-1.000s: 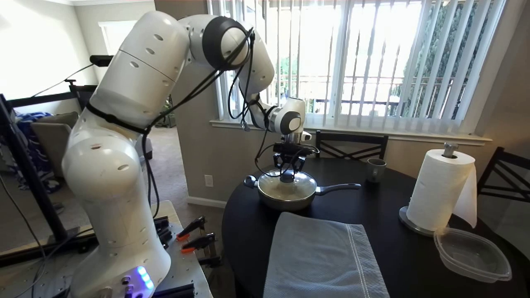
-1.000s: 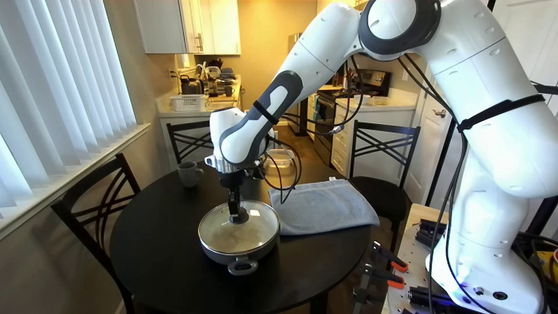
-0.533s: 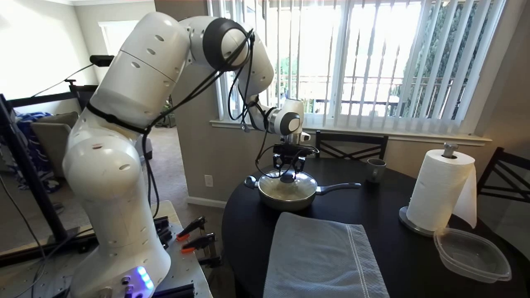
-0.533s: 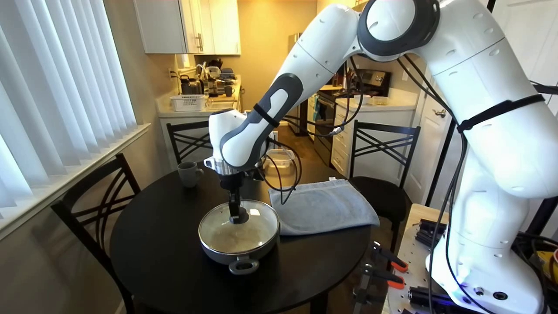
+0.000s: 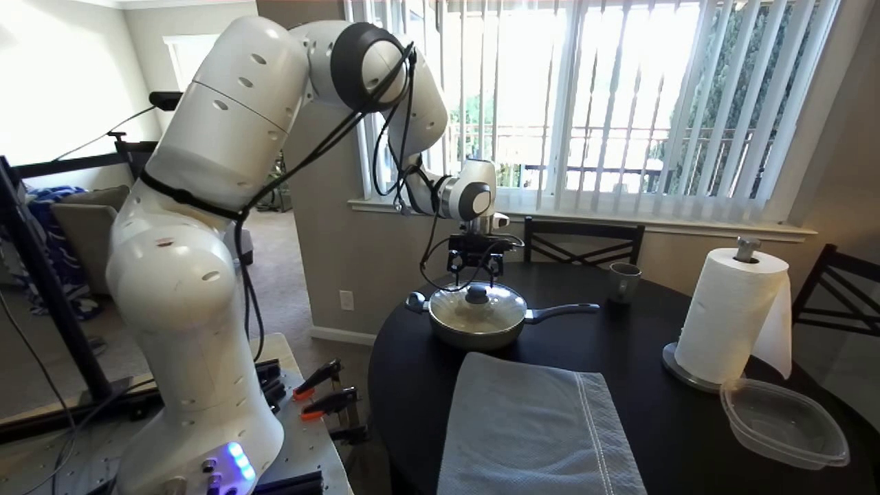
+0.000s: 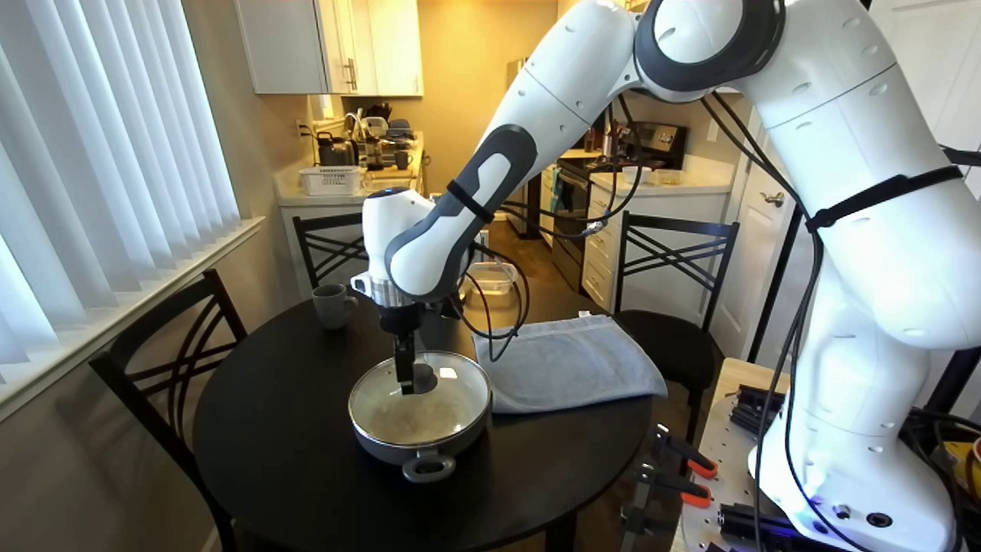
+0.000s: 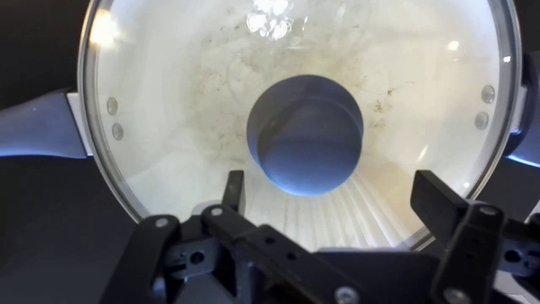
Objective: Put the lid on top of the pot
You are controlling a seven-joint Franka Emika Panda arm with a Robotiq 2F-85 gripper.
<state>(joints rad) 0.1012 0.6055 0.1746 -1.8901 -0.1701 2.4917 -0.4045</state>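
Note:
The clear-glass lid (image 5: 495, 311) lies flat on the pot (image 5: 474, 339), its metal rim following the pot's rim in both exterior views. From its middle rises a dark round knob (image 7: 310, 147). My gripper (image 7: 329, 179) is open, with a wide gap between its two black fingers (image 7: 436, 198). In the wrist view the knob appears beyond the fingertips, apart from them. An exterior view has the gripper (image 5: 474, 278) just above and behind the knob; in an exterior view the near finger (image 6: 406, 368) partly covers the knob's edge.
On the dark round table (image 5: 584, 364) are a grey folded towel (image 5: 536, 426) beside the pot, a grey mug (image 5: 624, 282), a paper towel roll (image 5: 729, 316) and a clear plastic container (image 5: 784, 426). The pot's long handle (image 5: 564, 313) points toward the mug. Chairs surround the table.
The fingers have let go of the lid's knob and spread apart. My gripper has risen slightly and drawn back from the knob. Lid and pot have stayed in place.

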